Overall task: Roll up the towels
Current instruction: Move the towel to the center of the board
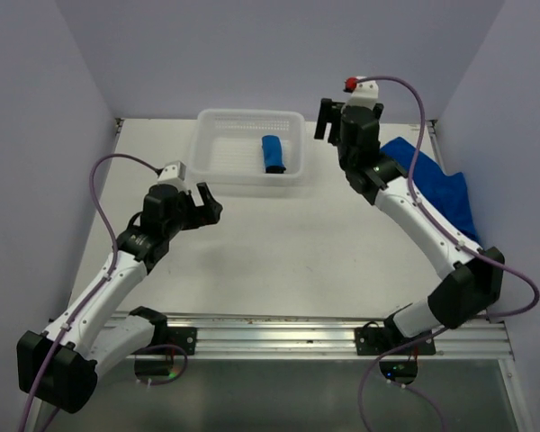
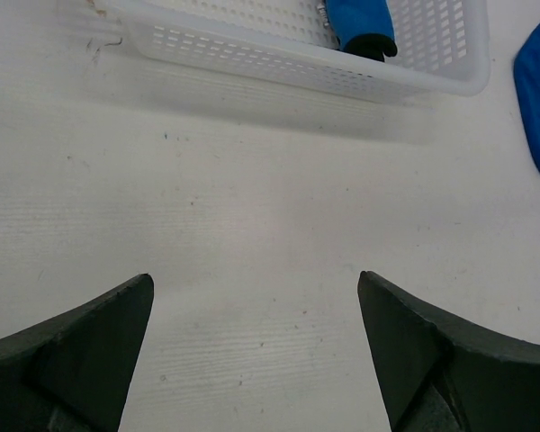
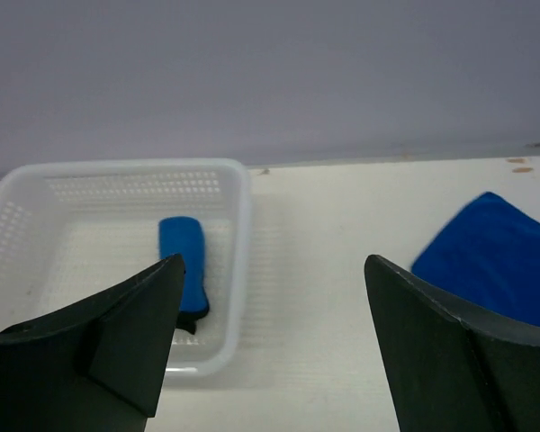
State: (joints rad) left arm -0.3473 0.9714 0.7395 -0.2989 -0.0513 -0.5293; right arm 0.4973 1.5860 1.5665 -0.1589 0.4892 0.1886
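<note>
Rolled towel (image 1: 272,154): royal-blue, plain, tight cylinder lying inside white basket (image 1: 243,180). Loose towel (image 1: 441,191): same blue, rumpled on counter (image 1: 279,261), far right. Left pincer (image 2: 252,297), right pincer (image 3: 272,261): spread wide, empty.

Table (image 1: 288,252): basket (image 1: 249,183) at 12 o'clock, near the far edge. Rolled towel (image 1: 272,154) in the basket, right half. Second towel (image 1: 441,193) on the table at 2 o'clock — apart from the basket. Right gripper (image 1: 329,121) between them; left gripper (image 1: 211,202) at 10 o'clock, before the basket's left corner.
</note>
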